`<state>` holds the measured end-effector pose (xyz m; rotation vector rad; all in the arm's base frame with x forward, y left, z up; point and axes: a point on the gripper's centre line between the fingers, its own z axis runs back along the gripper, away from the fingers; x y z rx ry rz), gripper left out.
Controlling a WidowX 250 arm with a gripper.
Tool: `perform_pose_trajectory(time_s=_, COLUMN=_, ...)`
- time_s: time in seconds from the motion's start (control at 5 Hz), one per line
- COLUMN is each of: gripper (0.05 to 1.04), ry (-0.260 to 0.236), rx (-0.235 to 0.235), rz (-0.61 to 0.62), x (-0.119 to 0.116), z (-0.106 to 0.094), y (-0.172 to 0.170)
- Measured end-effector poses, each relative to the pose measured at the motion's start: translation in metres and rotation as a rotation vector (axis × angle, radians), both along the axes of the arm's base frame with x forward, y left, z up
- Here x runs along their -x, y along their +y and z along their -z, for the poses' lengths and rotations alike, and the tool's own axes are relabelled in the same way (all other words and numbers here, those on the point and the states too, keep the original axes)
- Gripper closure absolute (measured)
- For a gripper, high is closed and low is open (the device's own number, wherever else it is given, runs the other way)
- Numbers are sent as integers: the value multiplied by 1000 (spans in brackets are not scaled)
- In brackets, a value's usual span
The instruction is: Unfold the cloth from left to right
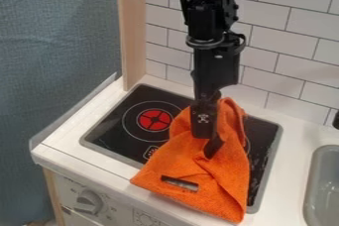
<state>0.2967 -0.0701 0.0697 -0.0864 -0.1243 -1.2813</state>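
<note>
White tiles (285, 37) back the stove (114, 130) under orange cloth (222, 173); fingers (212, 146) wide or narrow, unclear.

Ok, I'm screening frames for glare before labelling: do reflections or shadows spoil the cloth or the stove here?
Camera view: the orange cloth shows no obvious glare, just soft shading along its folds; same view: pale marks, possibly reflections, speckle the right side of the black cooktop, and the black arm loses detail in its darkest parts.

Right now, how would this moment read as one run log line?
gripper: down at orange cloth | cloth: creased, partly folded, across black stovetop and white counter | not spread flat
</note>
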Motion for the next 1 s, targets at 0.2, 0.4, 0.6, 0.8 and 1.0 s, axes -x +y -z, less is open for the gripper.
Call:
perform_pose_trajectory(time_s=0.2, gripper=85, ry=32, rx=-4, rz=-7, x=4, z=10, y=2)
perform_pose_trajectory(time_s=0.4, gripper=85, ry=41, rx=9, rz=-24, x=4, z=21, y=0)
perform_pose_trajectory(time_s=0.6, gripper=85, ry=9, rx=33, rz=-55, x=1, z=35, y=-3)
perform_pose_trajectory(time_s=0.8, gripper=85, ry=-55, rx=64, rz=-174, x=-1, z=46, y=-5)
perform_pose_trajectory(time_s=1.0, gripper=85, ry=-110, rx=75, rz=-364, x=1, z=58, y=-3)
